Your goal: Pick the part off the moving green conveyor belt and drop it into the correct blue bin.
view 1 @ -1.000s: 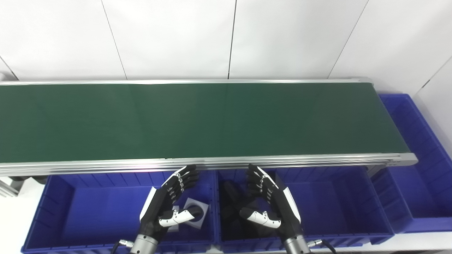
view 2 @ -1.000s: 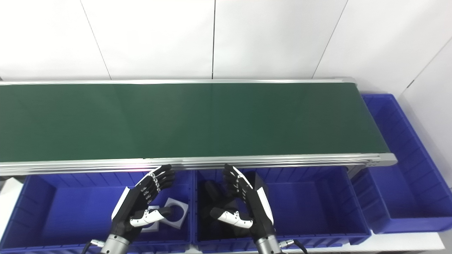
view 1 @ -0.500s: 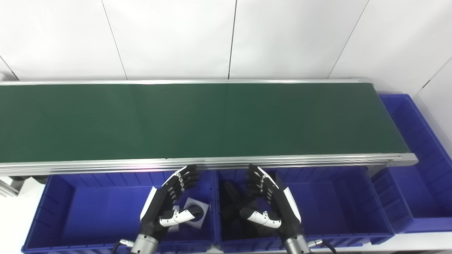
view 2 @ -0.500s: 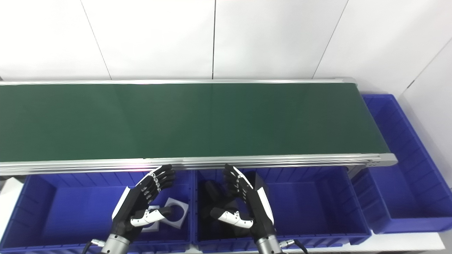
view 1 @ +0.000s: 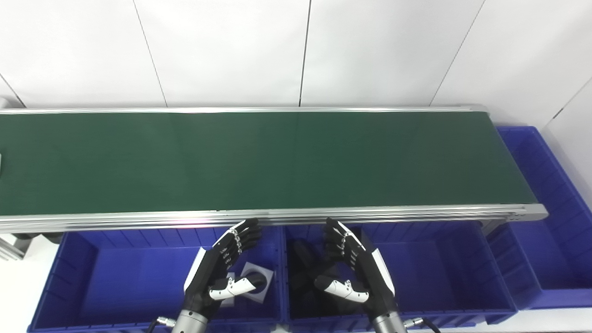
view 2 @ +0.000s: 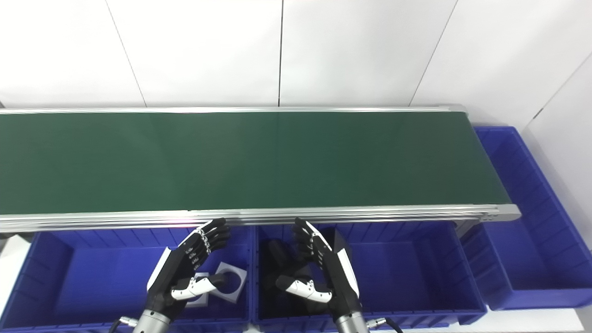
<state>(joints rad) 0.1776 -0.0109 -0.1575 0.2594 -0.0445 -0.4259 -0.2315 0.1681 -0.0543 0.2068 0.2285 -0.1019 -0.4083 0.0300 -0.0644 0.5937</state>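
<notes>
Both hands wait open over the bins below the belt.

The left hand (view 1: 217,277) and right hand (view 1: 356,273) hold nothing, fingers spread, palms facing each other. A pale sliver of a part (view 1: 1,165) shows at the far left edge of the green belt (view 1: 296,162). Grey square pieces (view 1: 254,286) lie in the left blue bin (view 1: 92,277); dark pieces (view 1: 303,268) in the middle bin (view 1: 439,273).

A small pale thing (view 1: 0,165), maybe a part, is now seen at the left end of the green conveyor belt (view 1: 277,162). The whole picture has been shifted down a little.
</notes>
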